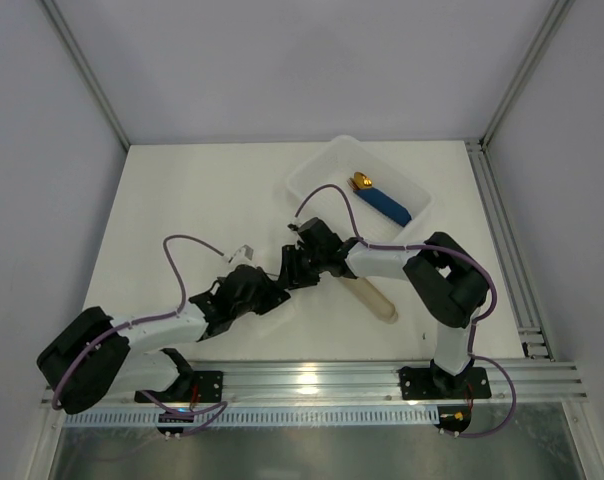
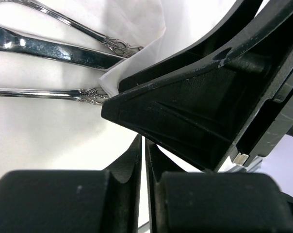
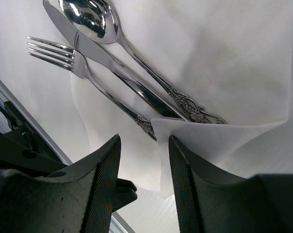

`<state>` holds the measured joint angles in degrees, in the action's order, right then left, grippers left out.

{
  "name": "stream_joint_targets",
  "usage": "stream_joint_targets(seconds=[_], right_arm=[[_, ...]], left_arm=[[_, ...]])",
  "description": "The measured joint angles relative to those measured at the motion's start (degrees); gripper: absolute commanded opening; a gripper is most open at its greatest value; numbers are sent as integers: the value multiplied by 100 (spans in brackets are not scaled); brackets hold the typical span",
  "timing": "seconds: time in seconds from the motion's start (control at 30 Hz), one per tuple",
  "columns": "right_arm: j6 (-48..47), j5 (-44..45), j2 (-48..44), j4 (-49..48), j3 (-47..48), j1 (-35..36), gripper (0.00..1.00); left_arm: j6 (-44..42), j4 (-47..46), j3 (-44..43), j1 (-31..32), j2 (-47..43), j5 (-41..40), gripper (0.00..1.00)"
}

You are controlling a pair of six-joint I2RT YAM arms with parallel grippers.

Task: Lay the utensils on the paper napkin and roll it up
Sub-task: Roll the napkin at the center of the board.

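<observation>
At table (image 1: 182, 200) centre, the utensils (image 3: 112, 68) lie side by side on the napkin (image 3: 234, 73), with one napkin corner folded over their handles. Right fingers (image 3: 187, 189) stand spread astride that fold, utensil heads at their 11 o'clock. Left fingers (image 2: 129, 170) are pressed together near the fold.

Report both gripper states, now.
Left gripper: closed, nothing visibly held.
Right gripper: open, over the folded edge of the paper napkin.

Shiny silver utensils (image 3: 95, 51) with scrollwork-embossed handles; plain white paper napkin (image 3: 224, 53); blue, gold-tipped piece (image 1: 390, 207); white tray (image 1: 317, 165); beige sleeve (image 1: 377, 300).
</observation>
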<state>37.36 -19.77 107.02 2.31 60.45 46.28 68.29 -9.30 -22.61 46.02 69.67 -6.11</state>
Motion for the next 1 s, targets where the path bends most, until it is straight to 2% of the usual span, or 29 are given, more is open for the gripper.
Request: stream_joint_targets(seconds=[0.1, 0.23, 0.43, 0.63, 1.0], right_arm=[[0, -11, 0, 2, 0, 13, 49], [-4, -35, 0, 11, 0, 35, 49], [-15, -11, 0, 26, 0, 39, 49], [-22, 13, 0, 42, 15, 37, 49], [-361, 184, 0, 686, 455, 118, 53]], left_arm=[[111, -479, 232, 0, 83, 83, 7], [302, -1368, 501, 2, 614, 286, 9], [374, -2081, 619, 11, 1137, 424, 9], [483, -2260, 636, 11, 1285, 439, 1], [675, -2070, 638, 63, 1106, 372, 0]])
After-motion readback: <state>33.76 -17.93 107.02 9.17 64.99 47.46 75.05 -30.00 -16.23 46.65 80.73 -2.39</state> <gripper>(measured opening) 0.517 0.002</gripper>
